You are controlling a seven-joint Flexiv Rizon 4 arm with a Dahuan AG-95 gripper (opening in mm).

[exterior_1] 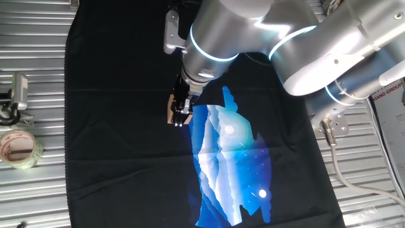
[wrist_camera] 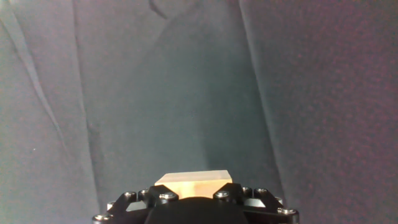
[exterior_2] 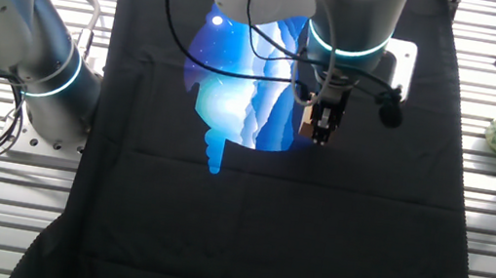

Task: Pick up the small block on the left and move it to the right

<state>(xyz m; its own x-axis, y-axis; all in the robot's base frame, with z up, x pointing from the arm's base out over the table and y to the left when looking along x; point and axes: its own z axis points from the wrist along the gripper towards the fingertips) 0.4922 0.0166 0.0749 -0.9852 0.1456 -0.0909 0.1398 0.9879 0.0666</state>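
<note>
One small block [exterior_1: 170, 109] of pale tan wood sits pinched in the gripper [exterior_1: 181, 115] of a silver robot arm [exterior_1: 253, 31], held over a black cloth [exterior_1: 114, 139] spread across a ribbed metal counter [exterior_1: 31, 76]. The hand view shows the block's upper edge tucked tight against the gripper's base, with only dark folds of cloth beyond, which suggests it hangs clear of the surface rather than resting on it, though the fixed views cannot settle the gap. A blue-and-white landscape print [exterior_1: 228, 158] runs down the cloth just beside the gripper; the block hovers at the print's edge, near the middle of the cloth. The upright, straight-down hold appears chosen so the block can travel level and be set down flat. A roll of clear tape [exterior_1: 19, 147] lies well apart on the bare counter, beyond the cloth's edge, next to a small metal clip [exterior_1: 19, 92]. Judging by the task, the carry is under way and the release is not yet done.
</note>
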